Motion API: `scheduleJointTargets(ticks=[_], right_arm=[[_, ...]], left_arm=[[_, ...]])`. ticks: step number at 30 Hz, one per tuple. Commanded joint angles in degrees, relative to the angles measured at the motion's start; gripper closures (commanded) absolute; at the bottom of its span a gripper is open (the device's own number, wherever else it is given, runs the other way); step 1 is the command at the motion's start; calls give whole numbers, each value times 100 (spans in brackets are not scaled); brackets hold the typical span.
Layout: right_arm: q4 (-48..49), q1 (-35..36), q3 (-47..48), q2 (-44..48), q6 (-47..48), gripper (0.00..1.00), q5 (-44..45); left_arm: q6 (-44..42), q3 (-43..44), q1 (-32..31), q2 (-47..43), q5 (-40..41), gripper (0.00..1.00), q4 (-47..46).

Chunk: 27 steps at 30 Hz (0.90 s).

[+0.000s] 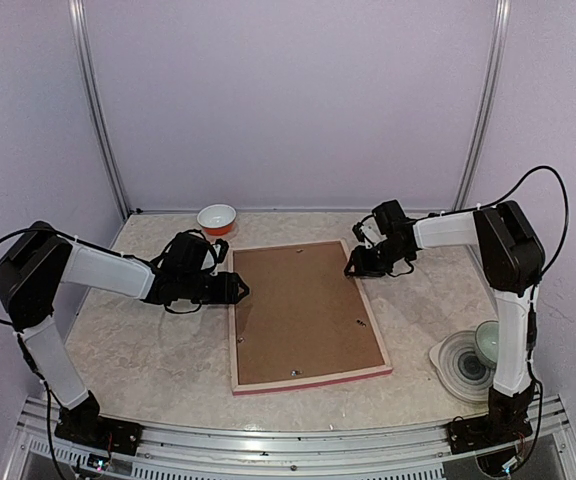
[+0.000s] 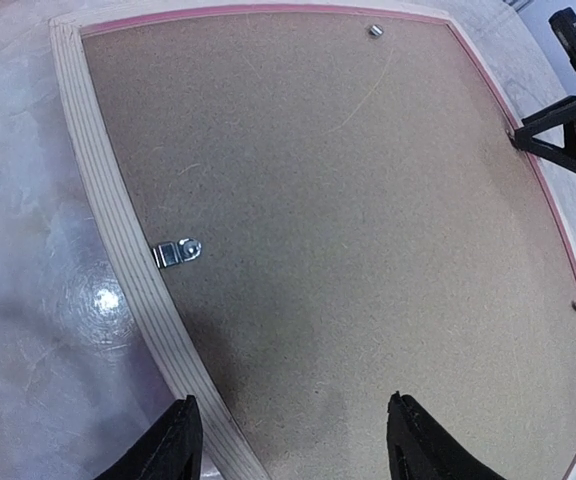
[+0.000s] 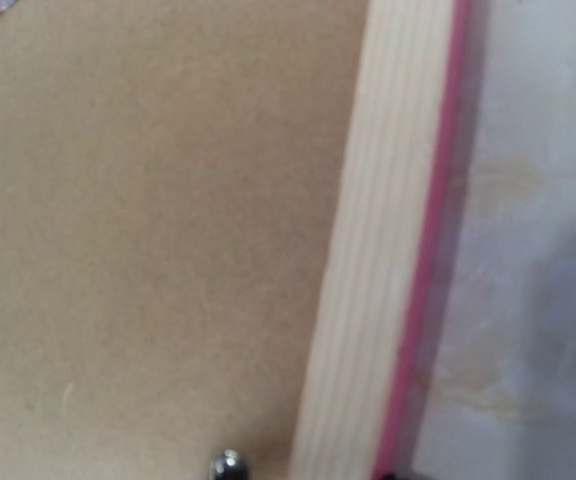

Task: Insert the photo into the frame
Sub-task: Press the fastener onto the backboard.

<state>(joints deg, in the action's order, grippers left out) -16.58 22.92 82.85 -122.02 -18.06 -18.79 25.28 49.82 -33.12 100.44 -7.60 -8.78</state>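
Both grippers sit at the face-down frame (image 1: 308,381) in the middle of the table (image 1: 128,350): the left gripper (image 1: 240,288) hovers over its left rail, jaws apart and empty, while the right gripper (image 1: 358,266) is at the far right corner, its grip impossible to tell. No photo shows, so it probably lies under the backing board (image 1: 303,310); securing that board seems the step, and next calls for nudging the metal clip (image 2: 176,252) into place.

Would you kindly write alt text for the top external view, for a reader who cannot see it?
A frame lies face down on the table, brown backing board up. The left gripper is at its left edge; the right gripper at its right edge.
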Motion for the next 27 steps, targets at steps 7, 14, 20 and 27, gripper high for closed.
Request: scheduleJointTargets(ticks=[7, 14, 20, 27], right_arm=[[-154, 117, 16, 89, -2, 70, 97], [-145, 110, 9, 57, -29, 78, 78], [-137, 108, 19, 86, -57, 83, 38], [-513, 117, 254, 240, -19, 66, 460]], left_arm=[[-23, -64, 34, 29, -101, 37, -177], [-23, -61, 34, 19, -102, 37, -177], [-23, -58, 35, 19, -122, 37, -177], [-23, -57, 35, 28, -109, 37, -177]])
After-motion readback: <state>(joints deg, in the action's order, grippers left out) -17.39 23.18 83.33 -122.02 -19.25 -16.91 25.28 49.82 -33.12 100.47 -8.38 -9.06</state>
